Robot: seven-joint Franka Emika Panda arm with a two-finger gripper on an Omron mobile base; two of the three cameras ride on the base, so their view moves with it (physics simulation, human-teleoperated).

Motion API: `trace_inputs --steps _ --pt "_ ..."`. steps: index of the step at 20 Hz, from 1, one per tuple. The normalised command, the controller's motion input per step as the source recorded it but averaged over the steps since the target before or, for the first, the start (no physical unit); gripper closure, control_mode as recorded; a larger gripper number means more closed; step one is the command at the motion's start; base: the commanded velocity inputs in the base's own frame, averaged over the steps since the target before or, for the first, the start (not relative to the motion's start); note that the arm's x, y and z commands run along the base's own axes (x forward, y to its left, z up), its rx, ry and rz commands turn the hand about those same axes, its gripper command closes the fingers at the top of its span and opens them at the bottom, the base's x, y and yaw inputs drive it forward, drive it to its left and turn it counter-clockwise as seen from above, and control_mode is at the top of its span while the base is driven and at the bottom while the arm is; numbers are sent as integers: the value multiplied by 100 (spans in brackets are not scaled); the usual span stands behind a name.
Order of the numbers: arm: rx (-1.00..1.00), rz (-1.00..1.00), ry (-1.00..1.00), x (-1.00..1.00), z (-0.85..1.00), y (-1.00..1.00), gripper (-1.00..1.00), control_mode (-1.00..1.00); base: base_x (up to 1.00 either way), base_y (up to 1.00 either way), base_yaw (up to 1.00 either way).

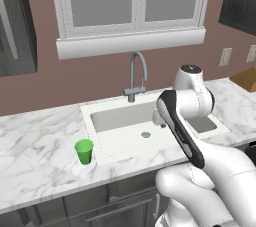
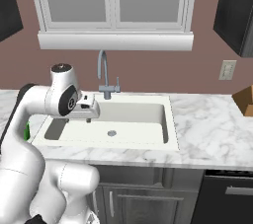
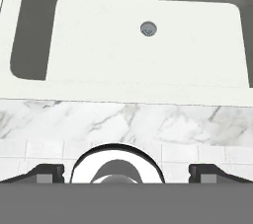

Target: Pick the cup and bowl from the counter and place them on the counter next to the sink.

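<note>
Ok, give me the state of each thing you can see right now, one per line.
cup: upright on the counter, left of the sink, not held.
sink: basin bare down to its drain.
tap: no water running.
hand: fingers spread wide, holding nothing, over the sink's front edge.
cardboard box: sits on the counter, far right.

White-framed window (image 1: pixel 132 1) with deep sill above brownish-pink wall, pale outlet plates (image 2: pixel 227 70) to the right, tan cardboard box (image 2: pixel 244 98) at far right, dark upper cabinets (image 2: pixel 236 11), black appliance front (image 2: pixel 225 196) below.
</note>
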Motion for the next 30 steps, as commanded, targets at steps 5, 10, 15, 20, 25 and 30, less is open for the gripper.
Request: trace_inputs --steps 5,10,15,20,25,30 --pt "-6 19 -6 -35 0 -30 -100 -100 0 0 0" --pt "0 13 -2 -21 0 -2 -100 -100 0 0 0" --pt "0 0 0 0 0 0 -100 -100 0 0 0" --pt "0 0 0 0 0 0 -100 -100 0 0 0" --pt "0 0 0 0 0 0 -100 100 0 0 0" --pt "0 0 0 0 0 0 -100 100 -19 0 0"
